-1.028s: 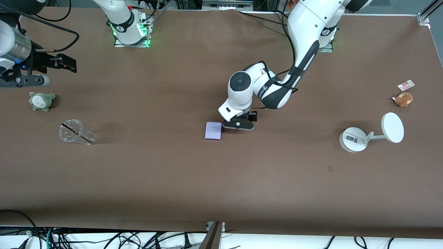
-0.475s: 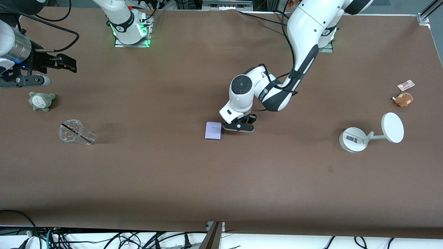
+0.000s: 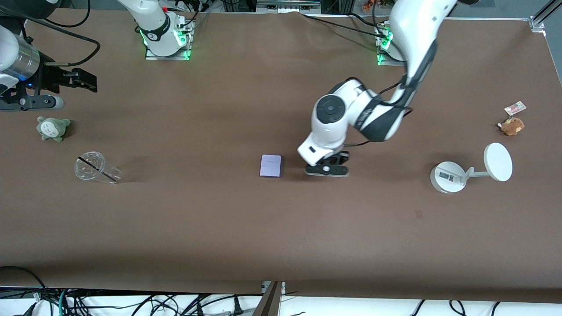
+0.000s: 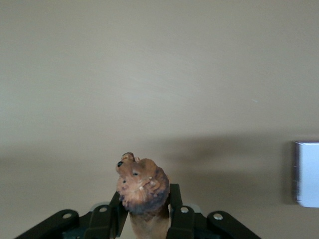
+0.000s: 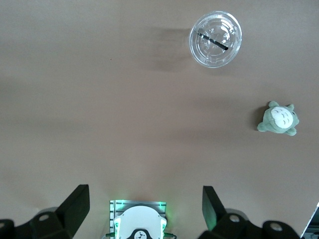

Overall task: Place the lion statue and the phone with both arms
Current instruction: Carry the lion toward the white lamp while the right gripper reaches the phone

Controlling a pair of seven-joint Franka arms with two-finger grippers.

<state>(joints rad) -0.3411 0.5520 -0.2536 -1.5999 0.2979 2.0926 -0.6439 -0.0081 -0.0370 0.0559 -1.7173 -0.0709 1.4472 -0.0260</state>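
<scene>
Brown table (image 3: 219, 228) spread wide, cables bunched along both long edges. The left gripper (image 3: 327, 169) is over the middle of the table, its fingers (image 4: 175, 206) clamped on the lion statue (image 4: 141, 191), one pad on each flank. The mane and face stick out past the fingertips (seen clearly from the left wrist). The phone (image 3: 271, 166) lies flat on the table just beside that gripper, toward the right arm's end, clear of the fingers. The right gripper (image 3: 79, 80) waits high over its own end of the table, fingers (image 5: 75, 205) spread wide and holding nothing. Below it sit a grey-green plush (image 3: 52, 127) and a clear cup (image 3: 94, 167). At the left arm's end are a white stand (image 3: 470, 170) and a brown plush (image 3: 512, 125).
</scene>
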